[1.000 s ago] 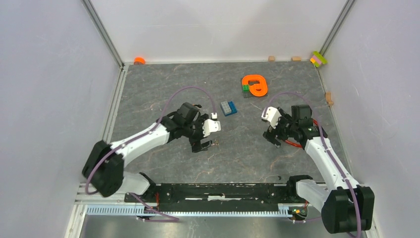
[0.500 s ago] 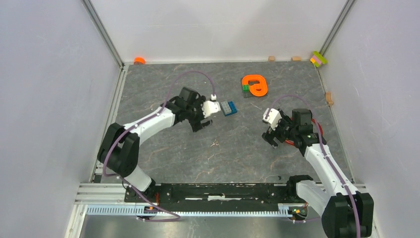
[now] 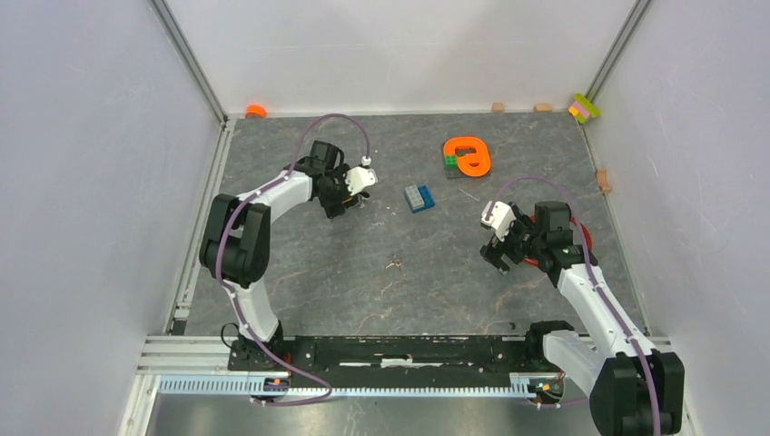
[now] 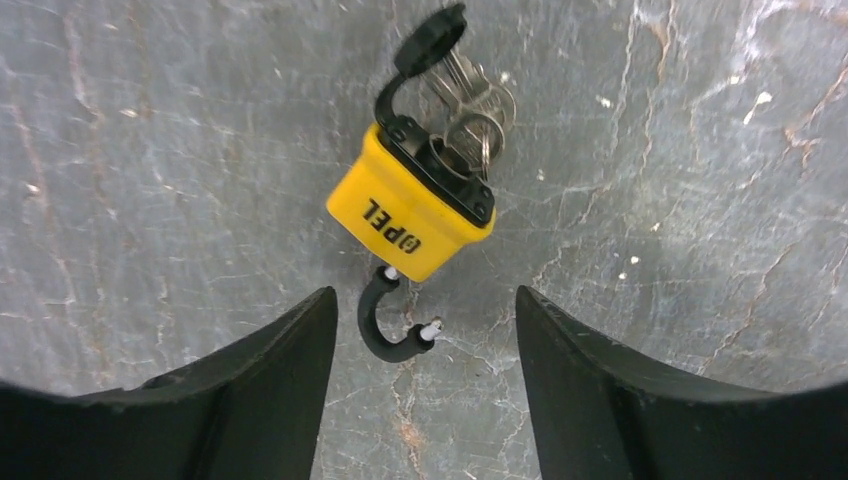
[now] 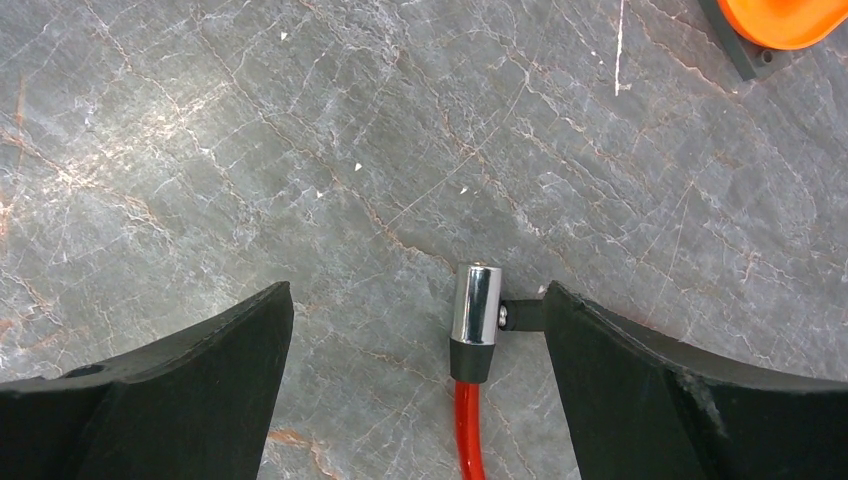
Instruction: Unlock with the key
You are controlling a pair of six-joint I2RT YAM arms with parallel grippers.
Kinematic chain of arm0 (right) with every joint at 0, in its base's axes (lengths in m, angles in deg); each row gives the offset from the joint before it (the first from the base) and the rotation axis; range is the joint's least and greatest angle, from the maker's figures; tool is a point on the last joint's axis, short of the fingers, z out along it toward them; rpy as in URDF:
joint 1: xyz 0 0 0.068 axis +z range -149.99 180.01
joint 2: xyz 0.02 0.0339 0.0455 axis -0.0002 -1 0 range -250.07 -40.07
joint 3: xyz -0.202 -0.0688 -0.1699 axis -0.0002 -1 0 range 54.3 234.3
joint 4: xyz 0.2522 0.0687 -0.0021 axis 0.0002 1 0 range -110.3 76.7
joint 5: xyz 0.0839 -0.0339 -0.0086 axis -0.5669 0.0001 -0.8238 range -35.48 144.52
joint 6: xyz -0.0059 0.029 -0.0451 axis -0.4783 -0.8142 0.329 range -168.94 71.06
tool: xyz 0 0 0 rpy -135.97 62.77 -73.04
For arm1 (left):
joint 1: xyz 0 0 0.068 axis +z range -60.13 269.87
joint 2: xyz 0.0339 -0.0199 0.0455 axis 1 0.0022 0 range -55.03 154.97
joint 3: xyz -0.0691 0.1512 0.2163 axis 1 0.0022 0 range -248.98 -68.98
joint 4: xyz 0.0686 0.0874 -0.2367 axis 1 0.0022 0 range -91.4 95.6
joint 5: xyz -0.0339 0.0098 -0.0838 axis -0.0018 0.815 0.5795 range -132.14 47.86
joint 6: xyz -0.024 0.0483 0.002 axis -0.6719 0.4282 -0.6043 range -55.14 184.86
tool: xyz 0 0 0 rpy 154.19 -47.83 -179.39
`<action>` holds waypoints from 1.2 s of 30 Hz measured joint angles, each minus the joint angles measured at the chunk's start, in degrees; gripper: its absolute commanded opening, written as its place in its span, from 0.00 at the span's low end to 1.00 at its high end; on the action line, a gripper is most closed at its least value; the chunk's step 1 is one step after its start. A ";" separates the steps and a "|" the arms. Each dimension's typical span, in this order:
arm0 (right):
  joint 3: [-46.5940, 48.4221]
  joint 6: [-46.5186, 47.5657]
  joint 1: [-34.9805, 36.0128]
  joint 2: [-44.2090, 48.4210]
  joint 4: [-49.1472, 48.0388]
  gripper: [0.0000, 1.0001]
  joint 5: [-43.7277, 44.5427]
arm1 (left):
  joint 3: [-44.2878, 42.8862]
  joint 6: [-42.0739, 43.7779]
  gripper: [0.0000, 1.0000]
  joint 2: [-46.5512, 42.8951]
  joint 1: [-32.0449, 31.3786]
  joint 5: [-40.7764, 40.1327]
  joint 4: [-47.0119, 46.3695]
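In the left wrist view a little yellow padlock (image 4: 405, 215) lies on the grey table, its black shackle (image 4: 385, 335) swung open. The silver key bunch (image 4: 480, 105) sits at its keyhole end, under a raised black cap. My left gripper (image 4: 422, 300) is open and empty, and the shackle lies between its fingertips. In the top view the left gripper (image 3: 348, 202) is just left of the middle. A tiny grey thing (image 3: 393, 263) lies mid-table, too small to name. My right gripper (image 5: 416, 295) is open around the red cable's chrome plug (image 5: 476, 305), which lies near the right finger.
A blue brick (image 3: 419, 197) lies right of the left gripper. An orange piece on a green and black base (image 3: 468, 156) sits behind the right gripper (image 3: 497, 256). Small blocks (image 3: 498, 107) line the back wall, and one (image 3: 603, 180) is at the right wall. The red cable (image 3: 581, 232) loops beside the right arm.
My left arm has swung from mid-table back and to the left, away from the tiny grey thing. The right arm has hardly moved.
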 measured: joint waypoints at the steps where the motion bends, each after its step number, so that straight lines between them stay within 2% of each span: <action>1: 0.00 0.00 0.00 -0.04 0.04 0.98 0.00 | -0.02 0.28 0.65 0.42 0.15 -0.04 0.39; 13: 0.00 -0.15 0.00 -1.05 0.63 0.98 -0.24 | 2.69 1.62 0.35 0.87 0.72 -3.41 2.14; 16: 0.00 -0.26 0.00 -1.22 0.68 0.98 -0.50 | 4.22 1.46 0.31 0.15 0.68 -5.55 1.27; 21: 0.00 -0.31 0.00 -1.55 0.98 0.98 -1.01 | 6.86 0.83 0.33 -1.55 0.68 -8.17 -0.52; 26: 0.00 -0.48 0.00 -1.90 1.09 0.98 -1.18 | 9.29 0.79 0.44 -3.39 0.98 -10.10 -1.60; 31: 0.00 -1.03 0.00 -1.92 1.05 0.98 -1.33 | 9.64 0.72 0.71 -4.26 1.86 -11.80 -1.70; 33: 0.00 -1.36 0.00 -1.90 1.05 0.98 -1.33 | 9.70 0.55 0.78 -5.03 1.97 -11.91 -1.75; 34: 0.00 -1.53 0.00 -1.88 1.05 0.98 -1.33 | 9.70 0.28 0.86 -5.53 2.05 -11.91 -1.81; 36: 0.00 -1.57 0.00 -1.77 1.09 0.98 -1.31 | 9.70 -0.52 0.91 -6.80 2.08 -11.58 -1.86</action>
